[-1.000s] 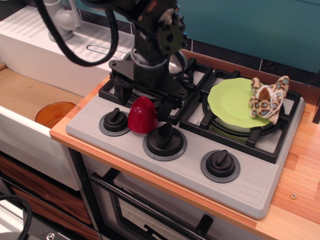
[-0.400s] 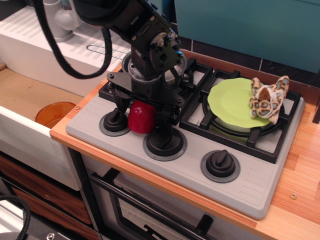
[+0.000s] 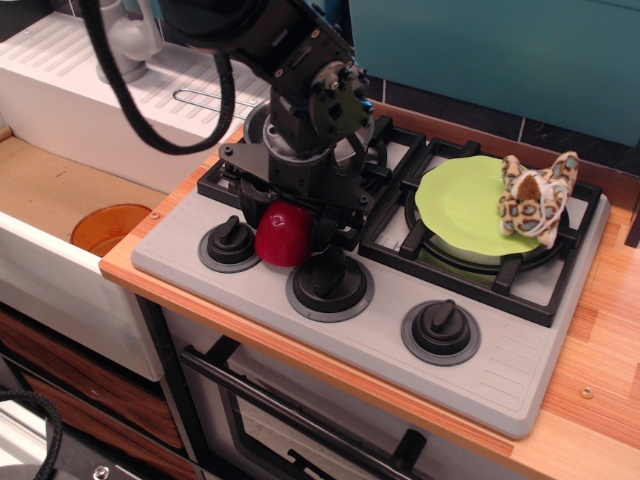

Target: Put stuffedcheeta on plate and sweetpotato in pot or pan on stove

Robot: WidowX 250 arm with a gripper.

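Note:
The dark red sweetpotato [image 3: 283,238] stands on the grey stove [image 3: 500,365] between the left and middle knobs. My gripper [image 3: 286,222] is down over it, with a finger on each side against its flanks, and its top is hidden by the gripper. The steel pan [image 3: 256,124] sits on the back left burner, mostly hidden behind my arm. The lime-green plate [image 3: 462,205] lies on the right burner. The stuffedcheeta [image 3: 538,198] lies on the plate's right rim.
Three dark knobs line the stove front: left [image 3: 231,243], middle [image 3: 329,281], right [image 3: 441,329]. An orange bowl [image 3: 110,228] sits in the sink on the left. A white drain rack [image 3: 90,90] is behind it. Wooden counter [image 3: 600,350] lies to the right.
My gripper has come down from above the sweetpotato to around it, and the fingers have drawn in against its sides. The sweetpotato, plate and stuffedcheeta have stayed in place.

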